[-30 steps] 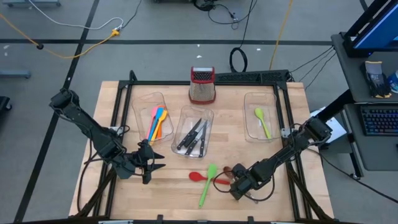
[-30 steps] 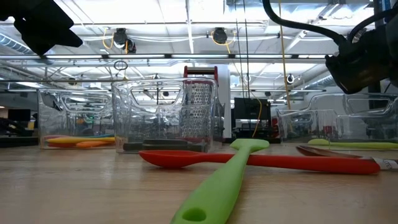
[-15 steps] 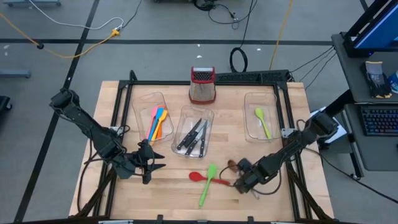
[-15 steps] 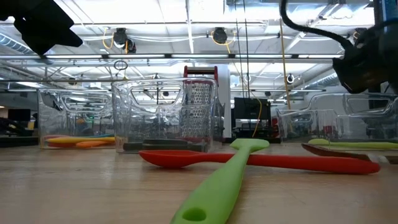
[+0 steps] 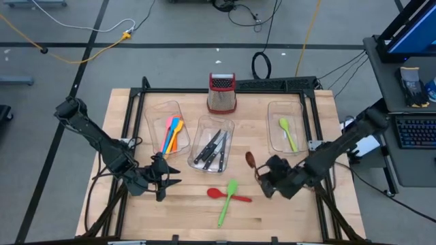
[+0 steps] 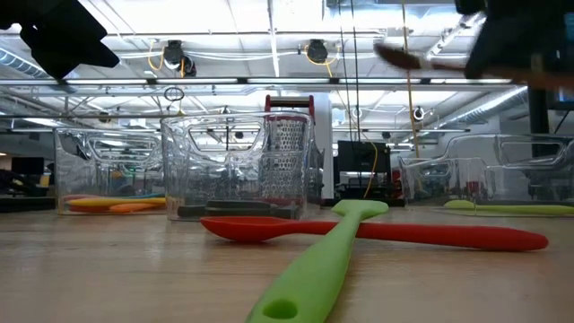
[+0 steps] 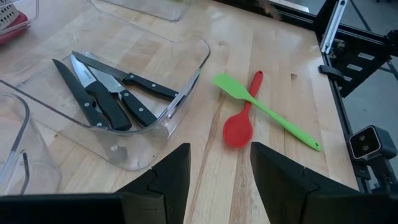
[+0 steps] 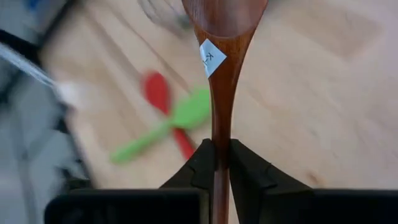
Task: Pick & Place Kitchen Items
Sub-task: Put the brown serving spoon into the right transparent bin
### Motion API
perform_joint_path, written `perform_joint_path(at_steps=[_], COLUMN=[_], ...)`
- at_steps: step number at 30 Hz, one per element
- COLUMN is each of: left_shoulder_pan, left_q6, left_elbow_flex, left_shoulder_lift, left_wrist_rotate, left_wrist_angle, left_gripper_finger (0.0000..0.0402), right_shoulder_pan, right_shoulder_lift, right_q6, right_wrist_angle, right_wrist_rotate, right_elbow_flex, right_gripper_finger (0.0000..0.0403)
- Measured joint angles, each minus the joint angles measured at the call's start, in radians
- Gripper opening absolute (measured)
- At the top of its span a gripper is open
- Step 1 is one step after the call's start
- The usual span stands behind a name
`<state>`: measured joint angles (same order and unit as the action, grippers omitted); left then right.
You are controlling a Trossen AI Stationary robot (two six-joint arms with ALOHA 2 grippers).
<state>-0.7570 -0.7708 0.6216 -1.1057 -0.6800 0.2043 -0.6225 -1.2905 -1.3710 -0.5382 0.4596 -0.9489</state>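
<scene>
Right wrist view: the right gripper (image 8: 215, 163) has its two dark fingers pinched tight on the handle of the brown spoon (image 8: 222, 68), whose bowl points away from the wrist; a small white sticker sits on the neck.
Right gripper, high view: it (image 5: 264, 178) is held above the table's front right part, the brown spoon (image 5: 250, 160) sticking out toward the knife bin.
Low view: the spoon (image 6: 404, 57) shows high above the tabletop, clear of the wood.
Below and beside: a red spoon (image 5: 227, 195) and a green spatula (image 5: 227, 202) lie crossed on the bare table (image 5: 191, 218), near the gripper.
Left gripper: it (image 5: 165, 175) waits at the front left with its fingers spread apart and holding nothing.
Middle bin (image 5: 201, 160): black-handled knives (image 5: 212, 148).
Left bin (image 5: 154, 116): pink, blue, yellow and orange utensils (image 5: 172, 133).
Right bin (image 5: 272, 145): one green spoon (image 5: 287, 133).
Behind the bins: a red-topped box grater (image 5: 221, 92), upright.
</scene>
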Motion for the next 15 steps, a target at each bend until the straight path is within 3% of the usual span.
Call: perform_joint_path(at_steps=[11,15], left_shoulder_pan=[0.0,0.0], left_q6=[0.003,0.003], left_elbow_flex=[0.0,0.0], left_shoulder_lift=[0.0,0.0], left_wrist_rotate=[0.0,0.0], left_wrist_angle=[0.0,0.0], left_gripper_finger=[0.017,0.017], right_shoulder_pan=[0.014,0.074], right_shoulder_lift=[0.274,0.372], right_q6=[0.29,0.418], right_wrist_angle=[0.122,0.094], right_wrist_rotate=[0.437,0.523], right_elbow_flex=[0.0,-0.002], right_gripper_finger=[0.0019,0.0019])
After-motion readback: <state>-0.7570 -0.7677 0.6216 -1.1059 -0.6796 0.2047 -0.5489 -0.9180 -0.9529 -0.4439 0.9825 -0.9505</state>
